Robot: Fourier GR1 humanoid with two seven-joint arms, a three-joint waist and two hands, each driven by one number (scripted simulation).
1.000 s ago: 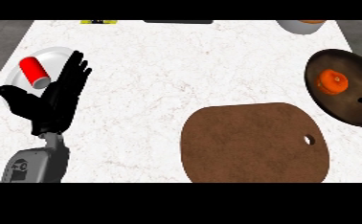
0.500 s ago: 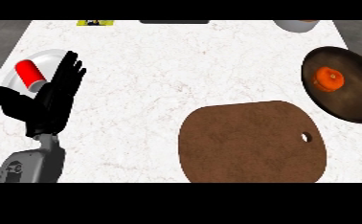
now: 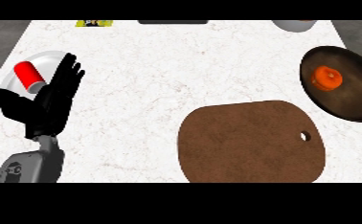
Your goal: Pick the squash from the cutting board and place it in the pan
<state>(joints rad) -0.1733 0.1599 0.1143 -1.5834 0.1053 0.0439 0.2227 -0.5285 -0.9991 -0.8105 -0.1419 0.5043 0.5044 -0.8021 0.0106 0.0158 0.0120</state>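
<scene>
Little has moved since the earlier frame. In the head view the cutting board (image 3: 247, 141) sits a touch further left, and the left hand (image 3: 53, 98) stays raised at the left edge, fingers straight and spread, holding nothing. We judge it rests there because the work lies on the other side.

Well to this hand's right, the squash (image 3: 327, 77) lies inside the pan (image 3: 346, 107), so we take the placing as done. The board, between hand and pan, carries nothing. Just beyond the fingers a red can (image 3: 28, 73) lies on a plate (image 3: 46, 59). The right hand does not show.
</scene>
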